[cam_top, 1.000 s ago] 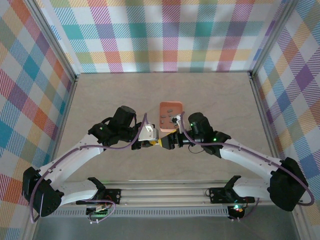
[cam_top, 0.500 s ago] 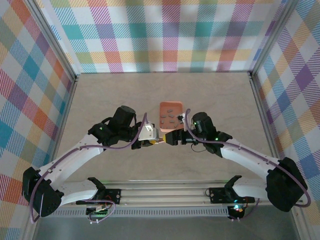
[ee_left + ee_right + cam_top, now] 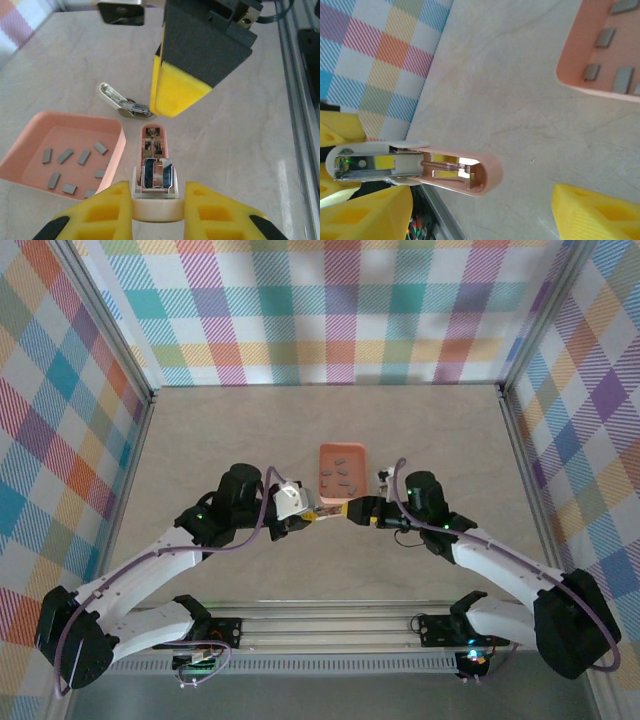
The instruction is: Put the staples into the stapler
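Well, my left gripper was clamped on the stapler beside the orange tray; my right gripper stood wide, empty; staples lay in the tray. Risk: a tiny strip could tilt in my grip and go in crooked.

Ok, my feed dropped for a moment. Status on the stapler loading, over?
Left gripper shut on stapler, which is open. Right gripper open at its far end, no staple seen in it. Staples loose in orange tray. Nothing in the way.
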